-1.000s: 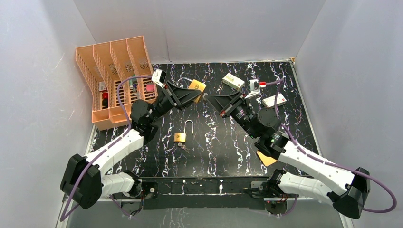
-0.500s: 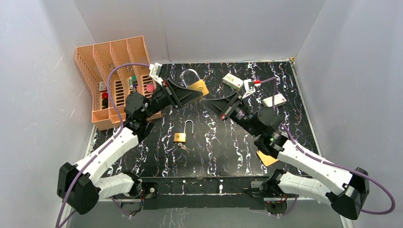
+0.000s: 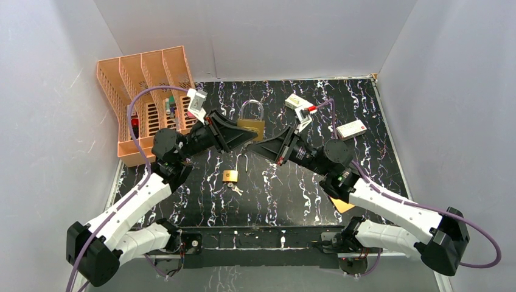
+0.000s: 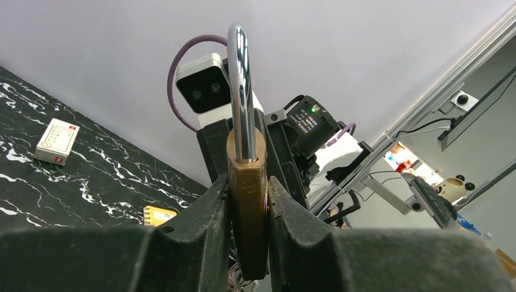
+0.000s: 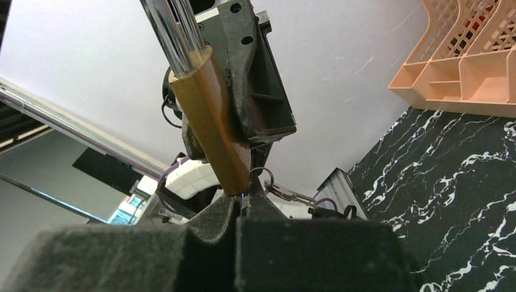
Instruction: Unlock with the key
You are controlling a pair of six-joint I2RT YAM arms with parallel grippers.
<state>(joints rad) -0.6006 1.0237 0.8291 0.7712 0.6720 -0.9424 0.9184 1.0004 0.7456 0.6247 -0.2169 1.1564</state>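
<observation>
A brass padlock (image 3: 251,128) hangs in the air over the middle of the table, its steel shackle (image 3: 251,109) pointing up. My left gripper (image 3: 245,136) is shut on its body. In the left wrist view the padlock (image 4: 247,194) sits squeezed between both pads. My right gripper (image 3: 255,146) is shut, its tips right under the padlock's bottom end (image 5: 216,140). The key is pinched between those tips (image 5: 244,199). Only its ring (image 5: 261,178) and spare keys (image 5: 291,195) show beside them.
A second brass padlock (image 3: 230,176) lies on the marbled black table with its shackle open and small keys (image 3: 235,189) beside it. An orange slotted rack (image 3: 146,91) stands back left. Two white boxes (image 3: 297,102) (image 3: 351,129) and a yellow notepad (image 3: 341,204) lie to the right.
My left arm has swung the padlock toward the centre and turned it upright. My right gripper has moved left and nearer, and its tips now meet the padlock's bottom.
</observation>
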